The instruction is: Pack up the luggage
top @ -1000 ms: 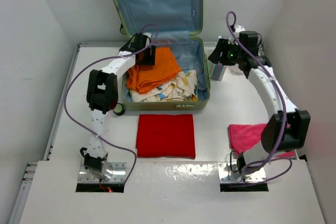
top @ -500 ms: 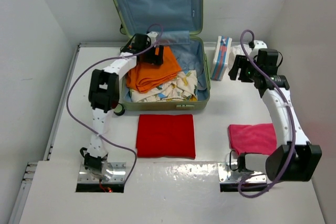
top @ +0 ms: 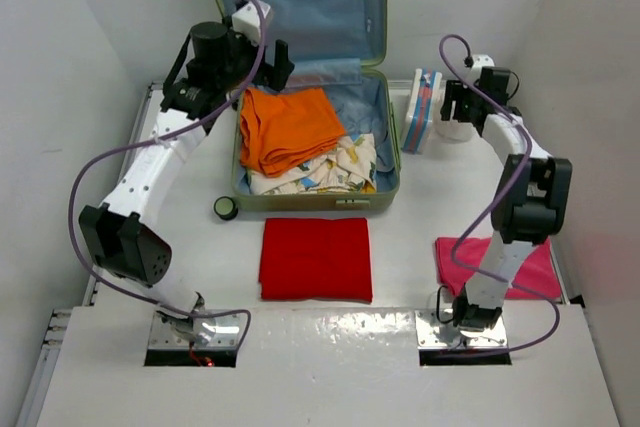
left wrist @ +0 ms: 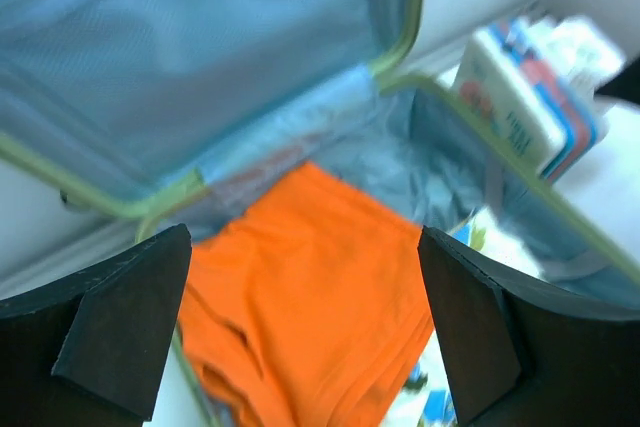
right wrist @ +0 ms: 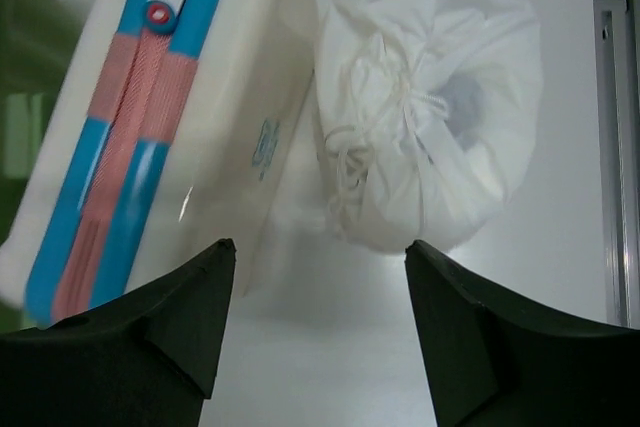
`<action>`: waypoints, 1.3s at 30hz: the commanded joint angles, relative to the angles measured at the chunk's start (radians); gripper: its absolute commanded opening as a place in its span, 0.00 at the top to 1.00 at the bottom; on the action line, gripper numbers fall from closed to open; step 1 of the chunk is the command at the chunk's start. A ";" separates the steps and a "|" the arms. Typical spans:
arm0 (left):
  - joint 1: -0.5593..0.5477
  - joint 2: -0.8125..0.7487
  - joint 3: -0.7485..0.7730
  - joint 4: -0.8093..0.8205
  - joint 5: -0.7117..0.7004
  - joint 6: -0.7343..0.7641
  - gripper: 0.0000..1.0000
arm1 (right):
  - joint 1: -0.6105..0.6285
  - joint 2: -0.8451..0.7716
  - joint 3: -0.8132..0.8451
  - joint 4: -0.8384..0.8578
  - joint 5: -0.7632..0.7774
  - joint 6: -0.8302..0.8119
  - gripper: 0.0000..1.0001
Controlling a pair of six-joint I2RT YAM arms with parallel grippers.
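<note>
Presently the luggage (top: 315,203) lay open at 12 o'clock on the worktop (top: 400,237), lid propped against the far wall, base part-filled. Red folded cloth (top: 315,257) lay at 6 o'clock of it, not yet packed. Orange garment (top: 290,127) sat inside the base toward 10 o'clock, over a patterned cloth (top: 335,172). Pink cloth (top: 462,255) lay at 4 o'clock, partly under the right arm. Striped pouch (top: 423,109) stood just outside the base wall at 3 o'clock, with a white drawstring bag (right wrist: 430,117) against it.

Left hand (left wrist: 303,237) hung over the back edge of the base, at 12 o'clock of the orange garment, jaws wide, nothing between them. Right hand (right wrist: 320,247) hung over the seam between pouch and bag, jaws apart, empty.

Judgement: orange garment was in place. The step in hand was the right arm's fetch of a side item. The next move called for choosing pouch or bag, centring on that one alone, closing, then lifting clear of the luggage wall toward 9 o'clock.
</note>
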State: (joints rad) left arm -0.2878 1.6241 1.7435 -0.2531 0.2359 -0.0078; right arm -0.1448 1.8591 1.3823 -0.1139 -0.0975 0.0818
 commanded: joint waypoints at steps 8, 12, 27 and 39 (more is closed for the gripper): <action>0.018 -0.036 -0.127 -0.124 -0.194 0.094 0.03 | -0.035 0.311 0.333 0.060 -0.025 -0.076 0.32; 0.018 -0.058 -0.139 -0.133 -0.237 0.124 0.03 | -0.049 0.356 0.348 0.025 -0.005 -0.074 0.33; 0.028 -0.047 -0.176 -0.143 -0.256 0.117 0.03 | -0.081 0.280 0.272 -0.218 -0.034 -0.156 1.00; 0.162 -0.056 -0.280 -0.152 -0.168 -0.078 0.04 | -0.018 -0.231 0.213 -0.073 -0.327 -0.060 1.00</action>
State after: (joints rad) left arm -0.1642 1.6062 1.4792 -0.4194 0.0223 0.0013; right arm -0.2447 1.7496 1.5337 -0.3069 -0.2897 0.0013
